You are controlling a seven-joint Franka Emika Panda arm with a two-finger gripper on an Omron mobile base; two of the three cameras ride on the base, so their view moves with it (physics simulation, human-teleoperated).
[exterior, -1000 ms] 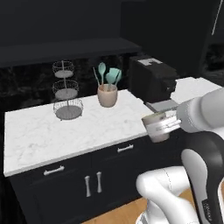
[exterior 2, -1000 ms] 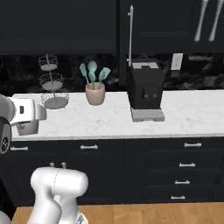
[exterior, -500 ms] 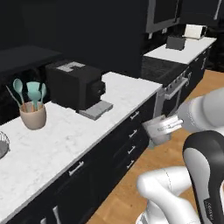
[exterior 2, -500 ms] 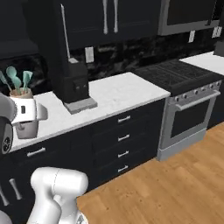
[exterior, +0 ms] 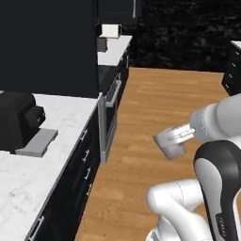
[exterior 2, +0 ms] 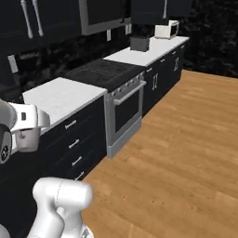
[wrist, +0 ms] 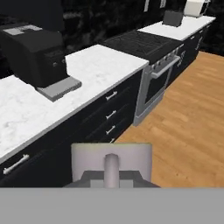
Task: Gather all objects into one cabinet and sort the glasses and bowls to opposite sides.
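Note:
My gripper (exterior: 180, 134) hangs over the wooden floor, to the right of the counter, shut on a small pale grey cup (exterior: 169, 145). From the right base view the cup (exterior 2: 28, 139) sits under the gripper (exterior 2: 29, 131) at the far left. In the hand view the cup (wrist: 131, 159) is close at the bottom, its handle turned toward the camera between my fingers, the gripper (wrist: 111, 176) around it. The bowls are out of view. Black wall cabinets (exterior 2: 32, 21) with slim silver handles hang above the counter; I cannot tell which one is the task's cabinet.
A black coffee machine (exterior: 19, 124) stands on the white marble counter (exterior: 61, 122). Past it come a stove (exterior 2: 102, 74), a dark toaster (exterior 2: 139, 42) and a white appliance (exterior 2: 167, 29). Open wooden floor (exterior 2: 186, 153) lies to the right.
The base has turned right along the counter, so the whole scene shifted. The wire basket stand and utensil pot left the views; stove and floor came in. The cup stays gripped.

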